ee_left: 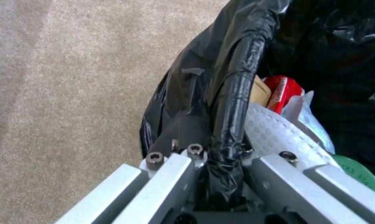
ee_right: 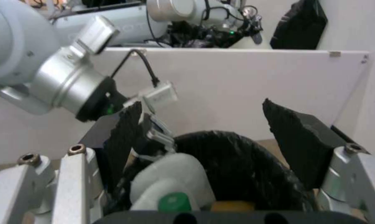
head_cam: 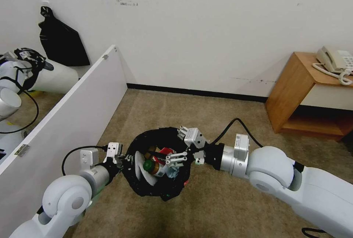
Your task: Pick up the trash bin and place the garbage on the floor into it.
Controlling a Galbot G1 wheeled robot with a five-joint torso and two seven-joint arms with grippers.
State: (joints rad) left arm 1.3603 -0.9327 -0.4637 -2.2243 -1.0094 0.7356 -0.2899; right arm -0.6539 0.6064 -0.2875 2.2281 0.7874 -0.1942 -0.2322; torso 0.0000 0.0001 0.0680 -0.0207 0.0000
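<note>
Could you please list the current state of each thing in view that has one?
Trash bin: held off the carpet, full of litter, liner draped over its rim.
Left gripper: shut on the bin's rim.
Right gripper: open over the bin's mouth, nothing between its pads.
Green-capped bottle: lying inside the bin.
White slipper: tucked inside the rim.
Telephone: handset on its cradle.

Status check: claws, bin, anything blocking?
Left claw shut on trash bin rim. Right claw open over bin mouth, above bottle. Garbage inside; white panel close at left.
</note>
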